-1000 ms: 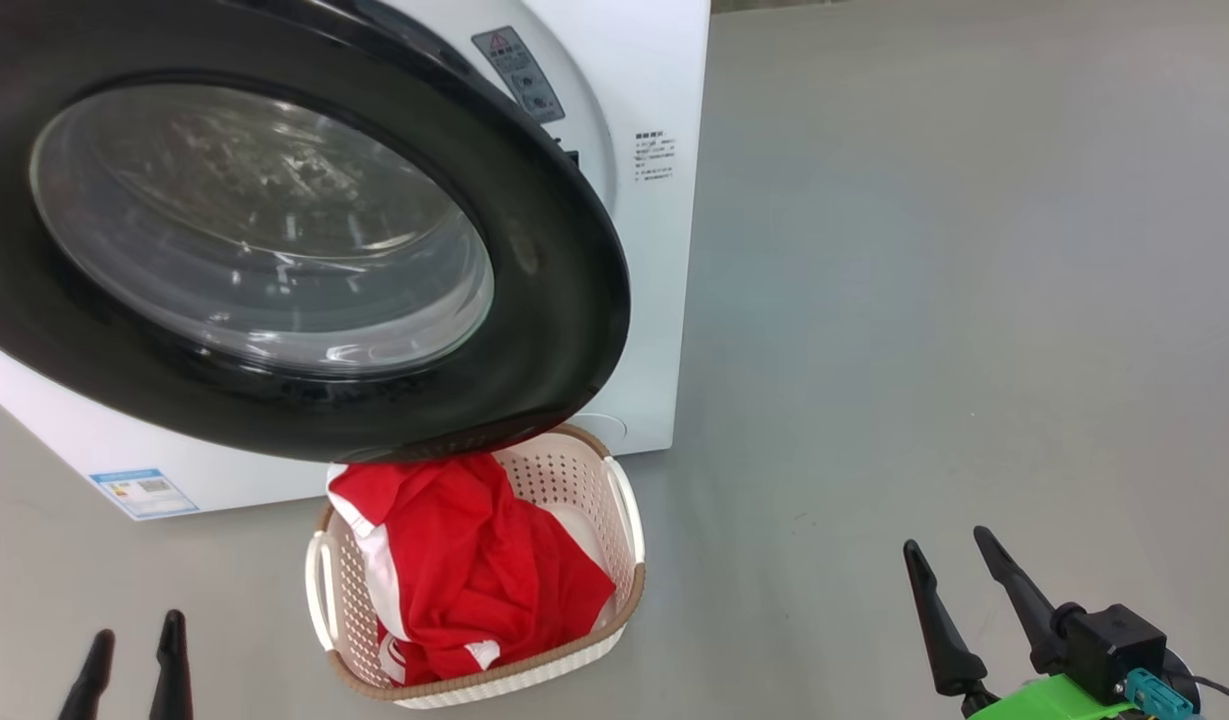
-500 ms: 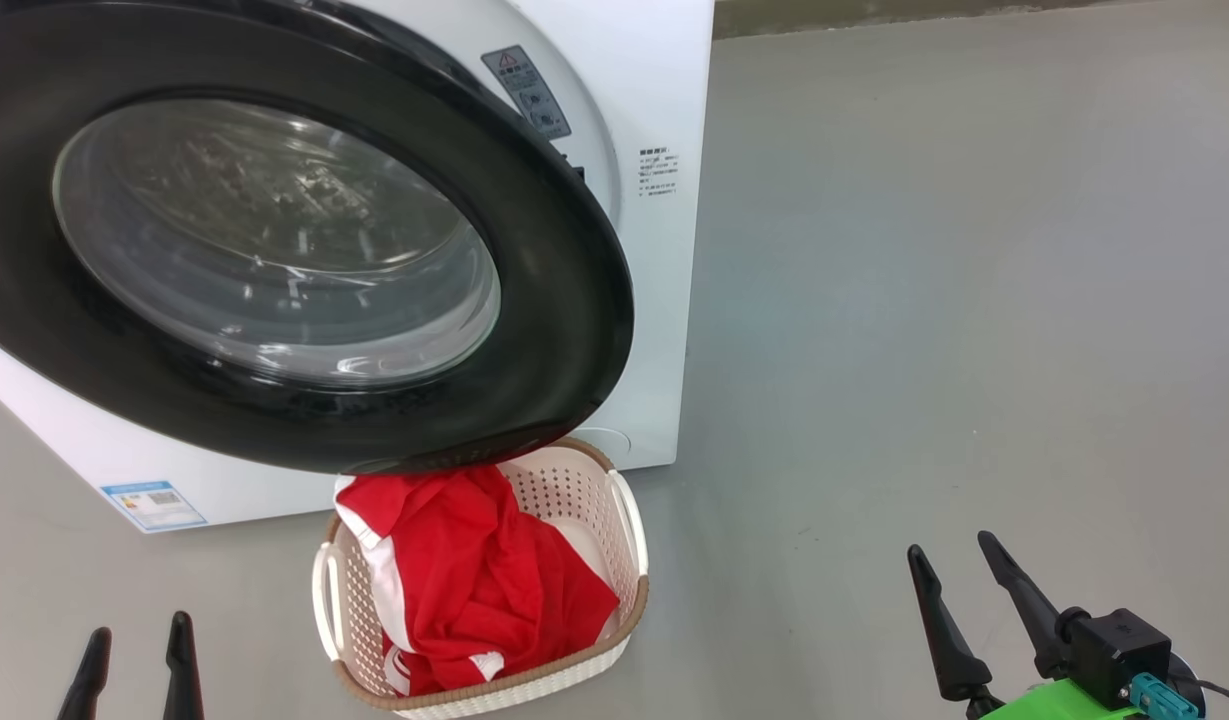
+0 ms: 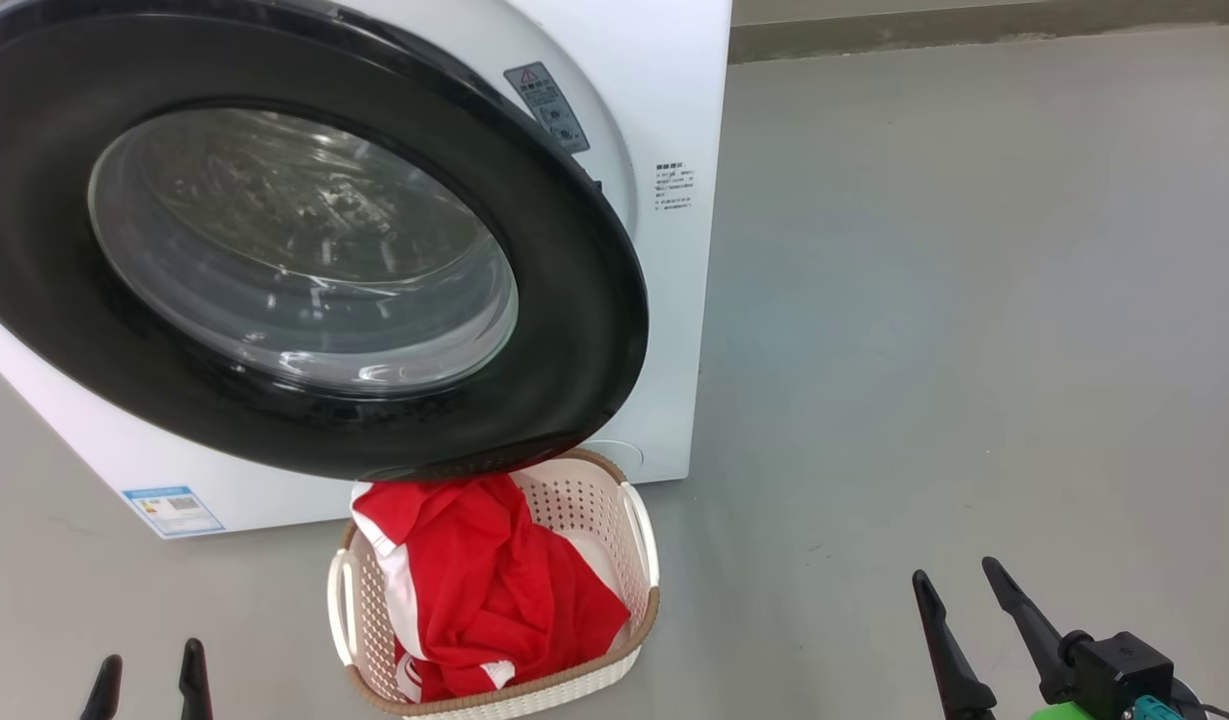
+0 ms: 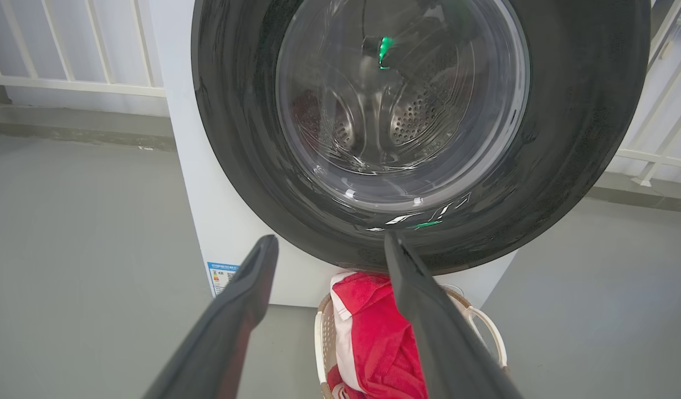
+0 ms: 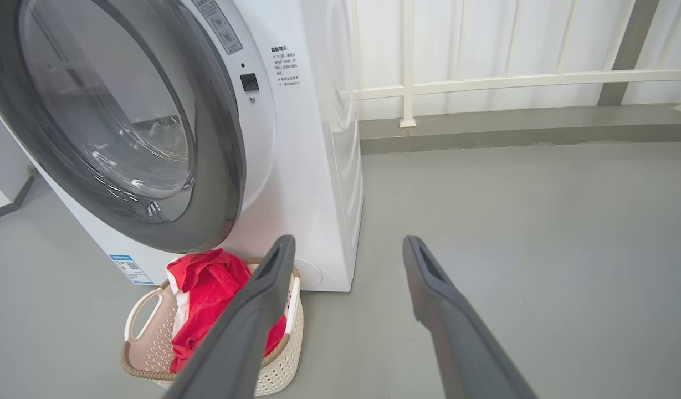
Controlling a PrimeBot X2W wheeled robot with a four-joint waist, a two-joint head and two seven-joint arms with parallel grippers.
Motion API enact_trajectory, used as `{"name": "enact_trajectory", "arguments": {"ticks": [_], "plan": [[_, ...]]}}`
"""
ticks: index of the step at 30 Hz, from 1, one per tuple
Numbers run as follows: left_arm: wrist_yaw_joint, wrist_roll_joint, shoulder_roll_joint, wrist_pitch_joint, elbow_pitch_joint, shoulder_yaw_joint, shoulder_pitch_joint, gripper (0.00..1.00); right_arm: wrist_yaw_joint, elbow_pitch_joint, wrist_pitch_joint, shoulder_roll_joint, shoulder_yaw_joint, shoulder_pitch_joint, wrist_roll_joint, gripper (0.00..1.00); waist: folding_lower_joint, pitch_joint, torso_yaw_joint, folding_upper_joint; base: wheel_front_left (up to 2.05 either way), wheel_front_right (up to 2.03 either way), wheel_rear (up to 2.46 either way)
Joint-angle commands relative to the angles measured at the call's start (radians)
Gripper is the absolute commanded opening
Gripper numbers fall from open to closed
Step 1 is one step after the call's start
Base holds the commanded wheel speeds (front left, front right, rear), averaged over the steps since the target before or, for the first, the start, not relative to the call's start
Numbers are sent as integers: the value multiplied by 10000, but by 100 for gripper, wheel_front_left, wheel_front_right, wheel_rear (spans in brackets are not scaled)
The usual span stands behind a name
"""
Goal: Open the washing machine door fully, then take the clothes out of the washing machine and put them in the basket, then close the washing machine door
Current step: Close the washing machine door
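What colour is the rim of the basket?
The basket rim is brown, woven-looking; the head view shows it best.

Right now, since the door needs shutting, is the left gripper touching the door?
Apart. The head view shows the left gripper low down, with the washer front and bare floor between it and the door.

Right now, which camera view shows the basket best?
The head view: the basket shows almost whole, only its far end hidden under the washing machine door. In their wrist views, the left gripper and the right gripper each cover part of it.
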Motion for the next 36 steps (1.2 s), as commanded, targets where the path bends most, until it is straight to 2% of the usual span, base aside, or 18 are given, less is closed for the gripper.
{"name": "enact_trajectory", "arguments": {"ticks": [1,17,19,20,21,36], "plan": [[-29,126,104,-93,-186,388,-185,100,16,-230,-48,-81,209,-93,99,100,0,-10,13,0,0,0,0],[-29,331,48,-93,-221,447,-187,100,16,-272,-48,-63,186,-111,106,100,0,8,156,0,0,0,0],[-29,351,40,-93,-242,400,-204,100,16,-272,-48,-45,218,-143,169,56,0,1,216,0,0,0,0],[-29,368,35,-93,-252,364,-217,100,16,-279,-48,-40,252,-170,202,25,0,0,261,0,0,0,0],[-29,384,28,-93,-259,309,-239,100,16,-282,-48,-37,275,-203,233,0,0,0,329,0,0,0,0],[-29,631,-85,-93,-406,-471,-507,100,16,423,-48,126,1346,-2372,535,0,0,239,1427,0,0,0,0]]}}
